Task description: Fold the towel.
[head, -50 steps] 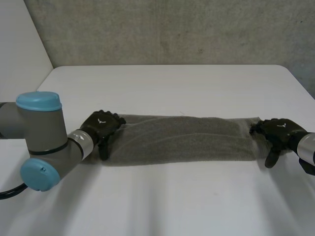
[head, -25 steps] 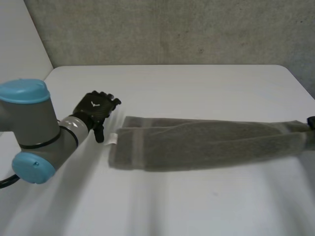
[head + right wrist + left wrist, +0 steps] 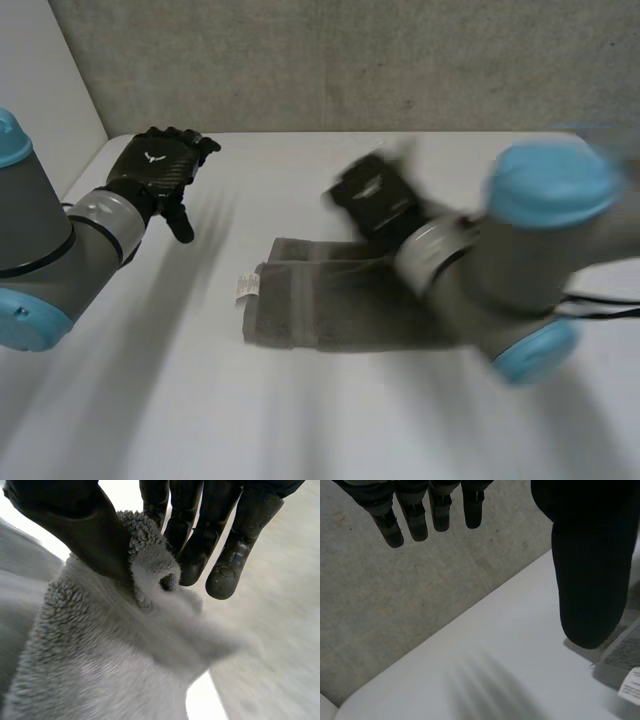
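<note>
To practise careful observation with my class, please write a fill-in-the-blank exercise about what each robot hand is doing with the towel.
1. The right robot hand pinches the grey towel between its fingers and ____.
2. The left robot hand is ____, holding nothing.
3. The small label at the towel's end is ____.

Missing words: thumb; open; white.

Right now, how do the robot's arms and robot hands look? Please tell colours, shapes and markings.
The left arm and right arm are thick grey tubes with round light-blue caps and a pale wrist band. The left robot hand and right robot hand are black, each with a small white emblem on its back.
</note>
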{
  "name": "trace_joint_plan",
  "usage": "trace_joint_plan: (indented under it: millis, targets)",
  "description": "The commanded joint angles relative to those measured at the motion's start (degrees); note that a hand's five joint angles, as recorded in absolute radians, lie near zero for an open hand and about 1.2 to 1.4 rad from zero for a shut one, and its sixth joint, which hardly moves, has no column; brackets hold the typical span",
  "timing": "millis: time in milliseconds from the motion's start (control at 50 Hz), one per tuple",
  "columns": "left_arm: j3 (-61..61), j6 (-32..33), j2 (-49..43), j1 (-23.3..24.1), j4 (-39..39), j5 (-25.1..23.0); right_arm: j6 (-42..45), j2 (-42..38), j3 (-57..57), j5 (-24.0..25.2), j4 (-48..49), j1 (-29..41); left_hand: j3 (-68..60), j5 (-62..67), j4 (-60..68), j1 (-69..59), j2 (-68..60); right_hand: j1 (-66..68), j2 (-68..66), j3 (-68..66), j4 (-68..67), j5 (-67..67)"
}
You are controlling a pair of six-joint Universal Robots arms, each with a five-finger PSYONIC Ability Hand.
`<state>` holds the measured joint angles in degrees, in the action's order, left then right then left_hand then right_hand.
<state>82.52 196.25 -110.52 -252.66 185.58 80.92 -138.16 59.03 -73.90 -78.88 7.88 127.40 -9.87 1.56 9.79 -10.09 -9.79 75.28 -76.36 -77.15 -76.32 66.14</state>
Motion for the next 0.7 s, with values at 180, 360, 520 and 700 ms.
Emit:
trace_joint_plan:
  millis: [180, 360, 520, 700]
  targets:
    - [0.72, -1.40, -0.66, 2.17, 0.13, -0.15, 2.45, -6.65, -0.63, -2.77, 5.13, 7.43, -0.51, -1.17, 0.60, -0.29, -0.59, -65.28, 66.36, 67.15, 66.32, -66.14]
    - [-2.62, -2.81, -1.37, 8.50, 1.71, 0.64, -12.84, 9.08, -10.47, -2.33, 5.48, -3.91, -0.84, -0.84, 0.93, -0.63, -0.93, -65.28, 66.36, 67.15, 66.32, -66.14]
    - [-4.03, -5.35, -8.03, 15.61, 5.31, 5.47, -15.56, 12.51, -22.76, 2.84, 0.30, -15.85, -1.35, -0.33, 1.43, -1.13, -1.43, -65.28, 66.36, 67.15, 66.32, -66.14]
    - [-3.68, -4.91, -15.87, 18.25, 5.14, 11.45, -15.56, 10.66, -29.99, 6.37, 0.91, -22.10, -1.52, -0.16, 1.60, -1.30, -1.60, -61.83, 62.91, 63.71, 62.87, -62.70]
